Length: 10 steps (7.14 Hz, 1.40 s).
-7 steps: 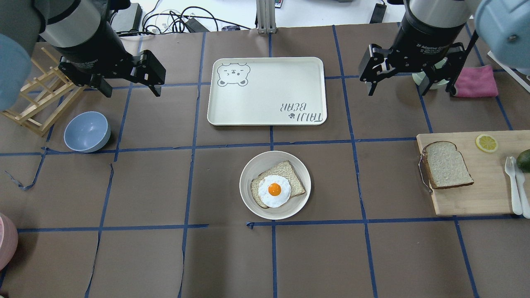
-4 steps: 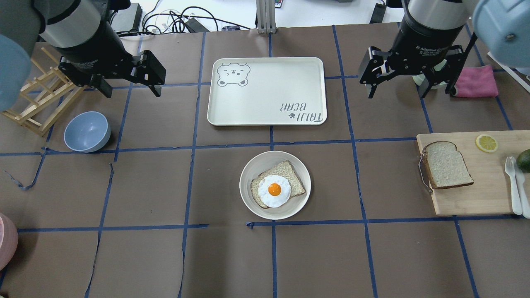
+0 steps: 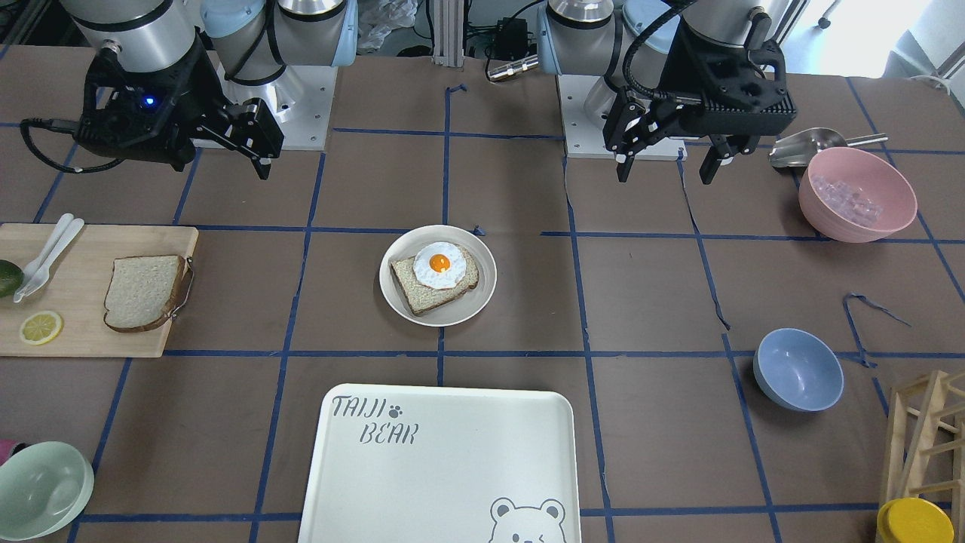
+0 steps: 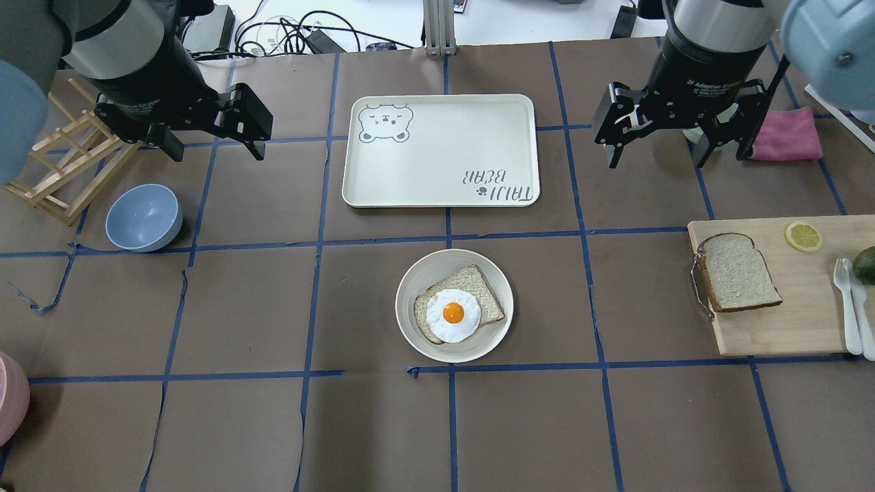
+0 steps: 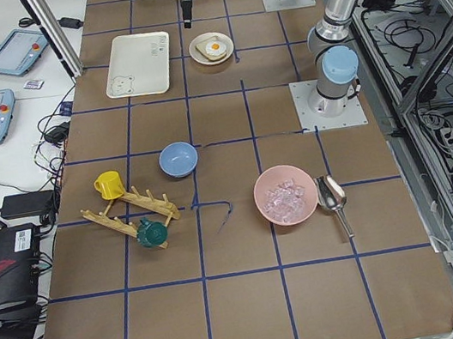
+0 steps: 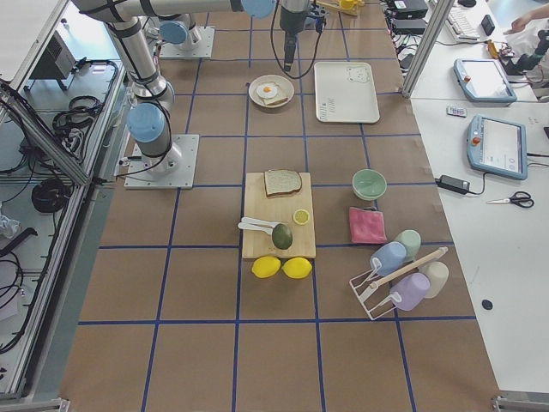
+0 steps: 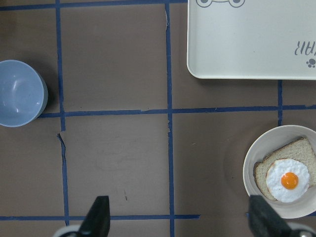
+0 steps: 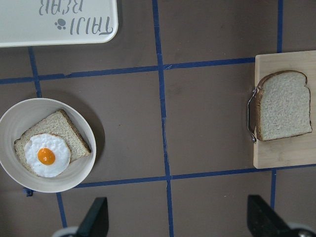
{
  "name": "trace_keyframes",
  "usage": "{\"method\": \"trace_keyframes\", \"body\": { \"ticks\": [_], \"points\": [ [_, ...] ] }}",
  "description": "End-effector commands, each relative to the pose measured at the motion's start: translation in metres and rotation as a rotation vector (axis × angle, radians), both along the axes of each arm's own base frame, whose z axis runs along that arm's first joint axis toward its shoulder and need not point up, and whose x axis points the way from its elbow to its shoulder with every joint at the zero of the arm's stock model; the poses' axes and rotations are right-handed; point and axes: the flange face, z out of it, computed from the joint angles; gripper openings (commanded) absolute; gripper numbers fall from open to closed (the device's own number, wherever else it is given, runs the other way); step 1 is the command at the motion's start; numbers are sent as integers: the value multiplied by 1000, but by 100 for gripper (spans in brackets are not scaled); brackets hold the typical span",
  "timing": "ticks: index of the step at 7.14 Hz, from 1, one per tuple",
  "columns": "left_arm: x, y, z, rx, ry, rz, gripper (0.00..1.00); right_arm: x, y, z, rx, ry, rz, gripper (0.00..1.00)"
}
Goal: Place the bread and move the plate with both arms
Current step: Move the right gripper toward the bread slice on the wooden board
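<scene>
The bread [image 4: 738, 272] is a pale speckled slice lying on a wooden cutting board [image 4: 786, 328] at the right; it also shows in the right wrist view [image 8: 284, 106] and the front view [image 3: 143, 290]. The off-white plate [image 4: 417, 342] sits mid-table and carries a darker slice with a fried egg [image 4: 452, 314]. My right gripper [image 4: 657, 158] is open and empty, hovering high, beyond the board. My left gripper [image 4: 217, 154] is open and empty, hovering high at the far left, to the right of a blue bowl [image 4: 143, 217].
A white bear-print tray [image 4: 441, 150] lies beyond the plate. A wooden rack [image 4: 65, 164] stands at the left edge. A pink cloth [image 4: 786, 133] and a pale green bowl [image 3: 41, 490] lie at the right. A lemon slice [image 4: 803, 236], cutlery [image 4: 847, 304] and an avocado [image 4: 865, 263] rest on the board.
My right gripper has shifted slightly nearer and to the right. The left arm, the bread and the plate have not moved.
</scene>
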Motion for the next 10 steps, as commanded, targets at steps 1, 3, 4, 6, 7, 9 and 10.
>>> {"method": "trace_keyframes", "body": {
  "ticks": [1,3,4,6,7,9,10],
  "points": [
    [0,0,0,2,-2,-1,100,-1,-3,-12,28,0,4,100],
    [0,0,0,2,-2,-1,100,-3,-3,-22,38,0,-5,100],
    [0,-1,-1,3,1,-1,100,-3,-3,-25,44,-3,-7,100],
    [0,0,-1,3,0,-1,100,-8,-9,-61,114,1,-18,100],
    [0,-1,-1,3,1,-1,100,-22,-18,-82,135,16,-30,100],
    [-1,-1,-1,3,1,-3,100,-75,-30,-129,133,56,-45,99],
    [0,-3,-3,6,3,-1,100,-98,-26,-158,124,69,-68,99]
  ]
}}
